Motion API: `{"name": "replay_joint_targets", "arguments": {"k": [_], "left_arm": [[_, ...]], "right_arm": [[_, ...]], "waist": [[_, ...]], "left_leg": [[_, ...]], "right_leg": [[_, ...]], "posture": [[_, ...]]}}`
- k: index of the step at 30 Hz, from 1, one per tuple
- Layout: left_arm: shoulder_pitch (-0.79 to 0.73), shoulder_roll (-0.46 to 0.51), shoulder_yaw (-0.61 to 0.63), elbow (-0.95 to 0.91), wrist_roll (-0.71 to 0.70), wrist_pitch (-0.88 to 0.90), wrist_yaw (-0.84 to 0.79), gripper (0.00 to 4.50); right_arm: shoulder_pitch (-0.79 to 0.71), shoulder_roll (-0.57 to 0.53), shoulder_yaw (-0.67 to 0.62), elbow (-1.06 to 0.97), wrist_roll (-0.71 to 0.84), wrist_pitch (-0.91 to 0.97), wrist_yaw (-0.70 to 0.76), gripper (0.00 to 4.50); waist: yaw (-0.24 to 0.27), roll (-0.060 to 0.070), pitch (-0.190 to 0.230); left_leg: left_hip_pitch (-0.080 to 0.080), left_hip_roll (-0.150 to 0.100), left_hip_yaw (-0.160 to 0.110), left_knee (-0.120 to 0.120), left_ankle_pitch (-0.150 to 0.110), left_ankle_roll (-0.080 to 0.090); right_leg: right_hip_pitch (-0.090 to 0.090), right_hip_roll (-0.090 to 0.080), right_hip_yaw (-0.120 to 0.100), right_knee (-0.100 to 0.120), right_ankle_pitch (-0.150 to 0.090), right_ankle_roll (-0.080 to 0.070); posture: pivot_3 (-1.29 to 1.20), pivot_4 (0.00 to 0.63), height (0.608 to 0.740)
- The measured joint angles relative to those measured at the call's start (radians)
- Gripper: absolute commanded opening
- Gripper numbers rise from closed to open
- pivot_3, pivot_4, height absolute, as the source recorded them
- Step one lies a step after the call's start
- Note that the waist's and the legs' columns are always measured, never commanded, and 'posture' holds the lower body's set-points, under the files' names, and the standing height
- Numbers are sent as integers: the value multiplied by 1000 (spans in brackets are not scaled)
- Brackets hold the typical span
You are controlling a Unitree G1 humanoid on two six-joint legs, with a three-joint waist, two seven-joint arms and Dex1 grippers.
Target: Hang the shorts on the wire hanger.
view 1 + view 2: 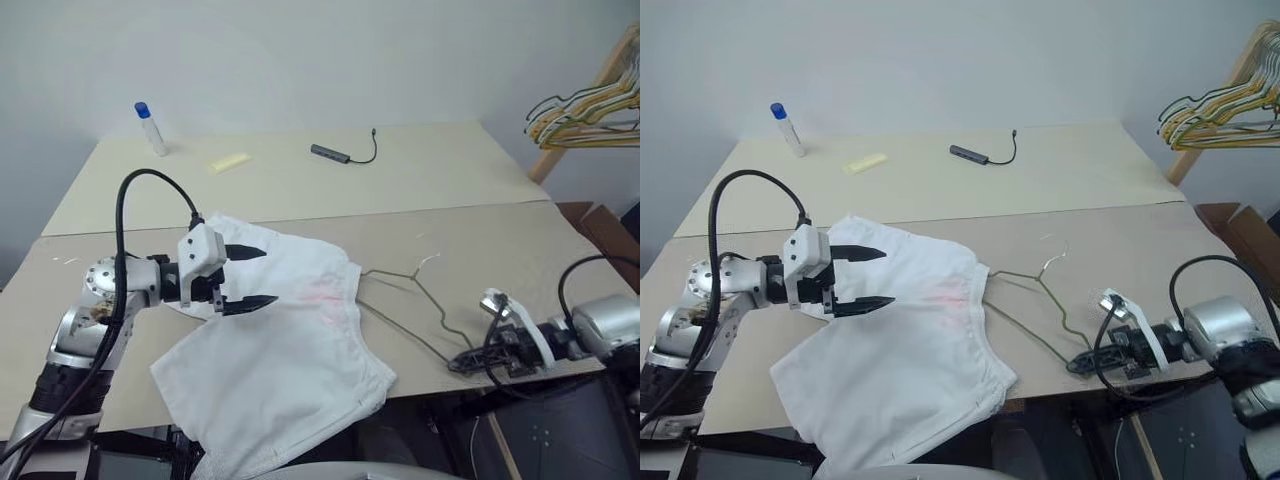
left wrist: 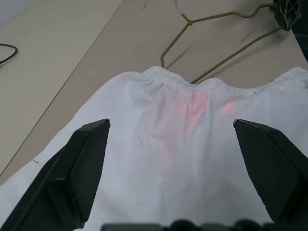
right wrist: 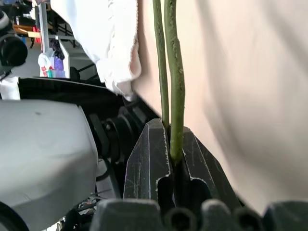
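Table: beige table [image 1: 480,250] is carrying white shorts [image 1: 290,350], draping off its lower-centre edge.
Right gripper [image 1: 470,362]: clamping the wire hanger [image 1: 405,305] corner, lower right; should be feeding wire level into the waistband.
Left gripper [image 1: 245,276]: hovering spread wide above the cloth.
Hidden: hanger's far end is lying under fabric.

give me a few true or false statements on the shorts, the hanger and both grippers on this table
1. The right gripper is shut on the wire hanger. True.
2. The left gripper has its fingers clamped on the shorts. False: its fingers stand wide open over the cloth.
3. The hanger's far end runs under the waistband of the shorts. True.
4. The shorts lie wholly on the table. False: one part hangs over the near edge.
5. The small bottle has a red cap. False: it is blue.
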Motion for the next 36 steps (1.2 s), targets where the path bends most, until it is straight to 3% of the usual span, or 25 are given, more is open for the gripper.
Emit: {"name": "replay_joint_targets", "arguments": {"k": [4, 8, 12, 18, 27, 36], "left_arm": [[2, -1, -5, -4, 4, 0, 3, 4467], [2, -9, -6, -4, 18, -7, 12, 4467], [3, -24, -12, -3, 20, -16, 16, 4467], [-41, -44, -28, 55, 30, -43, 3, 4467], [-215, -43, 26, 182, 15, -92, -15, 4467], [-420, 17, 94, 395, -14, -127, -93, 4467]], "right_arm": [[-51, 76, -8, 113, -38, -7, 0, 0], [-58, 91, -100, 174, -43, -14, -22, 0], [-14, 99, -225, 65, -15, -15, -85, 0], [-2, 149, -407, -171, -10, -45, -305, 0], [-58, 194, -408, -330, -41, -164, -399, 0], [-60, 265, -233, -396, -243, -411, -450, 0]], "waist": [[2, 0, 0], [8, 0, 0], [3, 0, 0], [-5, 1, 0], [-25, 1, 0], [-54, 1, 0]], "left_leg": [[-1, -1, 0, 0, 0, 0], [-1, -1, 0, 1, 0, 0], [-1, -1, -1, 1, 0, 0], [-1, -1, -1, 1, 0, 0], [-4, -1, -2, 1, 0, 0], [-5, -1, -3, 1, 0, 0]], "right_leg": [[0, -1, 0, 0, 2, -4], [0, -1, 0, 0, 3, -4], [0, -1, -1, 1, 3, -4], [-1, 0, -1, 1, 2, -4], [-2, -1, -2, 0, 3, -4], [-3, -1, -3, 1, 3, -4]], "posture": [[-6, 0, 740], [-26, 0, 740], [-48, 0, 740], [-74, 0, 740], [-101, 0, 740], [-79, 0, 740]]}}
